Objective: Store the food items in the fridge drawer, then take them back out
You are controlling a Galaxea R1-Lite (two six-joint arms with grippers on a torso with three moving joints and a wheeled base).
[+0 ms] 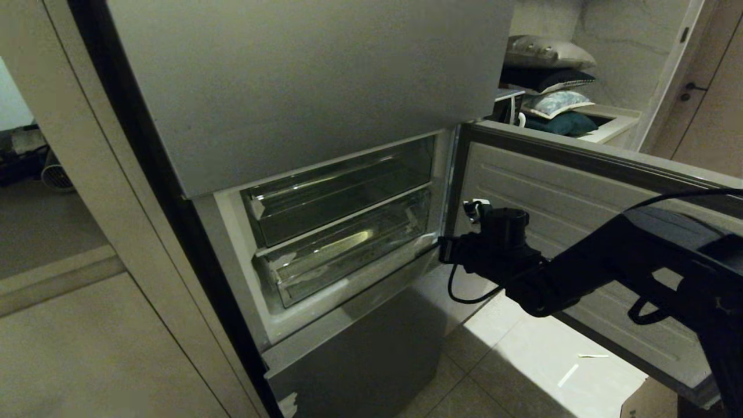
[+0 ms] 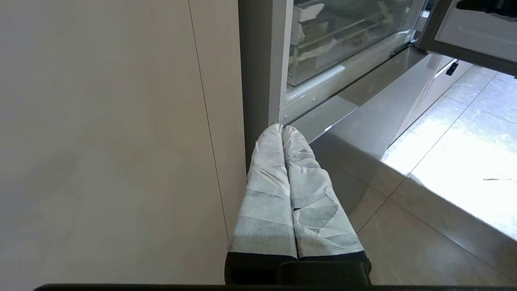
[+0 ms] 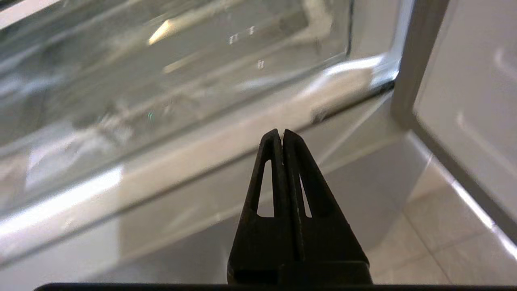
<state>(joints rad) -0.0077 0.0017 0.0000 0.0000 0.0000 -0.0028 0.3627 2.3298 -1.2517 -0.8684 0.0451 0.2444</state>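
While the fridge door [image 1: 580, 232] stood swung open, your right gripper [image 3: 281, 133] hung in front of the compartment with its jaws clenched on nothing, tips just off the lower right corner of the fridge drawer [image 1: 348, 249]. That drawer sat pushed in below the shallower clear tray [image 1: 342, 194], ahead of and above the jaws; I could not tell whether any food items lay inside. Your left gripper [image 2: 282, 128], wrapped fingers pressed together and holding nothing, was parked low beside the cabinet panel [image 2: 101, 141], pointing at the open compartment's lower left corner.
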